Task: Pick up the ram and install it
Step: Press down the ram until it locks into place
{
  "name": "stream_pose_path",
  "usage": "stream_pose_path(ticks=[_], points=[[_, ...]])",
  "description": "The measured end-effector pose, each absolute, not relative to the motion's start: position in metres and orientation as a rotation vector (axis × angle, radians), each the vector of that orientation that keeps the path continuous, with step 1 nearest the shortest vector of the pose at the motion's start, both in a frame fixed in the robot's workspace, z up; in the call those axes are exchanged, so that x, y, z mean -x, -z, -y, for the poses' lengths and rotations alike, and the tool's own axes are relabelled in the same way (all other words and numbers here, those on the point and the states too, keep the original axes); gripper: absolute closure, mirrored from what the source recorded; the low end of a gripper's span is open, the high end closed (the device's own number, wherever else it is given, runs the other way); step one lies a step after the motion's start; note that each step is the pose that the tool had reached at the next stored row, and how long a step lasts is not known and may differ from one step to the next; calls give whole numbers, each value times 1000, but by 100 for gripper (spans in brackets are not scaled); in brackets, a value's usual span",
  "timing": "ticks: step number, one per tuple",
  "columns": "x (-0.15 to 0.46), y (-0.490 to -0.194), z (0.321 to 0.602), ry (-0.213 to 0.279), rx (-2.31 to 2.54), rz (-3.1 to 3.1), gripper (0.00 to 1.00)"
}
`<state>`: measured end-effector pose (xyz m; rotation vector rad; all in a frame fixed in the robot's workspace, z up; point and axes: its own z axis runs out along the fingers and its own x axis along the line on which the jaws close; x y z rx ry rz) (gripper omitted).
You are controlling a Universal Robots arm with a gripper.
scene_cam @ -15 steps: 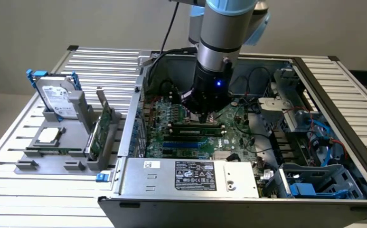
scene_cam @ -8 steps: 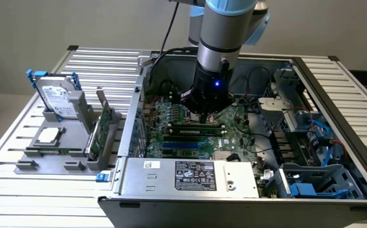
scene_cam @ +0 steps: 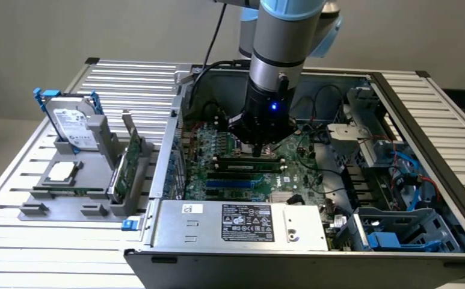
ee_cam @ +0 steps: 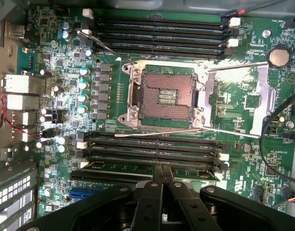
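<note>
The gripper (scene_cam: 258,152), fingers pinched nearly together on nothing, is hovering above the motherboard by its ram slots, where seating the ram well is calling for square, even downward pressure.

Exterior view high, angled down; wrist view close above motherboard (ee_cam: 195,115)

Single arm (scene_cam: 277,42) descending vertically from above, wrist straight, with the black gripper (scene_cam: 258,152) pointing straight down; in the wrist view its two fingers (ee_cam: 152,202) meet at their tips.
</note>
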<state>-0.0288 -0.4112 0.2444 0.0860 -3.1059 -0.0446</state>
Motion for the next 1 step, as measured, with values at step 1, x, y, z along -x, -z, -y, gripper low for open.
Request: stream_pose_path(ticks=[1], points=[[29,-244,411,45,-86,3106,89]])
